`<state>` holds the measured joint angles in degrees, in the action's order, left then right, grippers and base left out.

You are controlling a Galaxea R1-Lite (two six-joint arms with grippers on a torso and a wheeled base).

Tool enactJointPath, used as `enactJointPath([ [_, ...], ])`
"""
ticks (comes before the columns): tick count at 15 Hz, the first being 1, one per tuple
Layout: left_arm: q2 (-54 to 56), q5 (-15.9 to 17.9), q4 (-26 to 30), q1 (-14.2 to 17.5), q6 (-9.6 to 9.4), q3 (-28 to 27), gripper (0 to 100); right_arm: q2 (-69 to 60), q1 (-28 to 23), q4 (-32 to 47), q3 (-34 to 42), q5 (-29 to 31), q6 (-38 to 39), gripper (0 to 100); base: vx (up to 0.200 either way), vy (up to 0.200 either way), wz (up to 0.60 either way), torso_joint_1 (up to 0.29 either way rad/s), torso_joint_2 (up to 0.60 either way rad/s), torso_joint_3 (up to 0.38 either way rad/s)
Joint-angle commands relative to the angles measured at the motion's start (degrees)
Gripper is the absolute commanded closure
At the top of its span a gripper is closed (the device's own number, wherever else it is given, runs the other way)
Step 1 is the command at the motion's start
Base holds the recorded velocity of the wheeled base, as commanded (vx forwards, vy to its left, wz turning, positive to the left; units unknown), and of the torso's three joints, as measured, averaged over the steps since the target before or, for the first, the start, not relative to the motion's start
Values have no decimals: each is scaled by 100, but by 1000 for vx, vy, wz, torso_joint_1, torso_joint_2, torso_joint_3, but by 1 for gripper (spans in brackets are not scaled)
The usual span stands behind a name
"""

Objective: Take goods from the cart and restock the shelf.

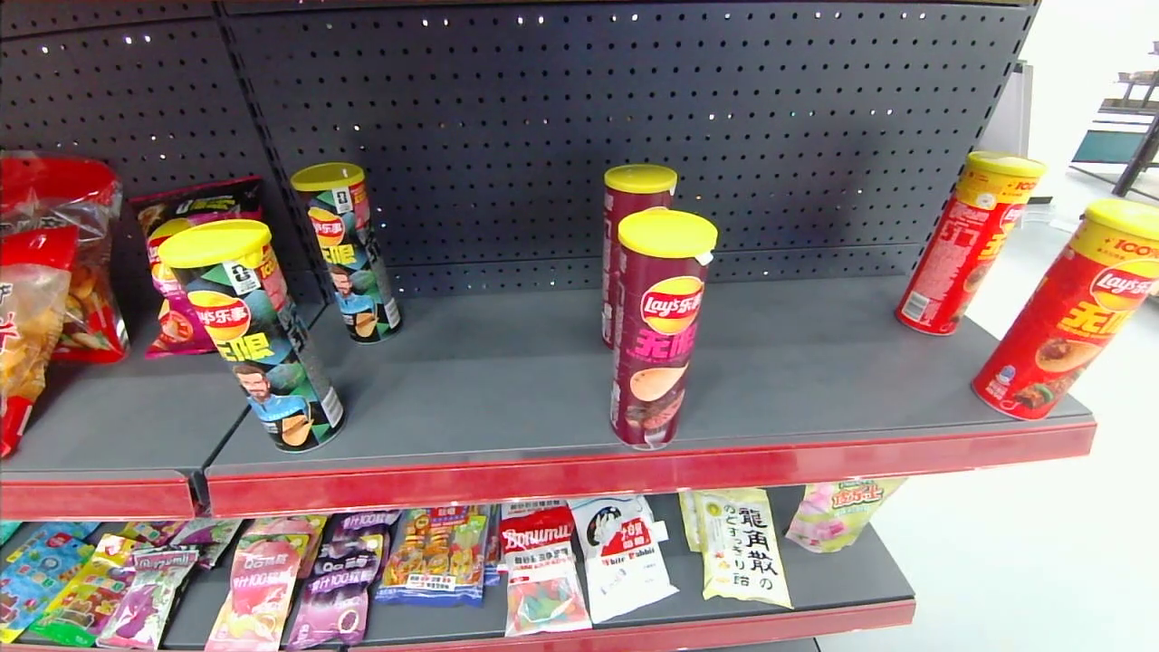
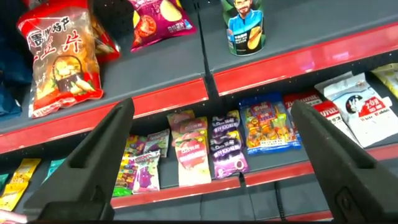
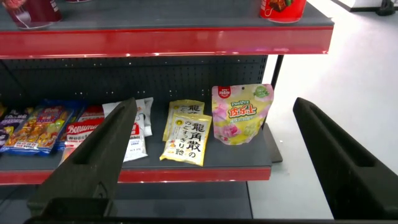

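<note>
1. Head view: on upper shelf (image 1: 507, 380), rear maroon can (image 1: 634, 195) largely hidden behind front maroon can (image 1: 659, 335); snack bag (image 1: 32, 299) at far left cut off by frame.
2. Left wrist view: left gripper (image 2: 212, 104) spread wide, empty, facing candy bags (image 2: 193, 155); blue can (image 2: 245, 28) cropped partway up.
3. Right wrist view: right gripper (image 3: 216, 102) wide apart, empty; red can (image 3: 283, 7) cropped to its base.

Bare shelf (image 1: 489, 371) lies open between blue cans (image 1: 253, 335) and maroon cans (image 1: 659, 330).

Bright light bleaches the floor (image 1: 1023, 561) right of the shelf (image 1: 507, 380), whose end cans (image 1: 1068, 312) lean outward from wide-angle distortion.
</note>
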<state>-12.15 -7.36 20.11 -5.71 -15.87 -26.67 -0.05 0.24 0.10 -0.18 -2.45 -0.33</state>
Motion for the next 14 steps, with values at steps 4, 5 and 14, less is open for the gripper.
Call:
enactJointPath([
  [4,-15,-2,1,-1,-21,31,0,5,2,-1,1,-1,-2,0,0,0,0,0,0,0],
  [5,11,-2,1,-1,-39,48,0,5,2,-1,1,-1,-2,0,0,0,0,0,0,0],
  [14,55,7,-8,-10,-109,83,0,5,2,-1,1,-1,-2,0,0,-133,0,4,2,1],
])
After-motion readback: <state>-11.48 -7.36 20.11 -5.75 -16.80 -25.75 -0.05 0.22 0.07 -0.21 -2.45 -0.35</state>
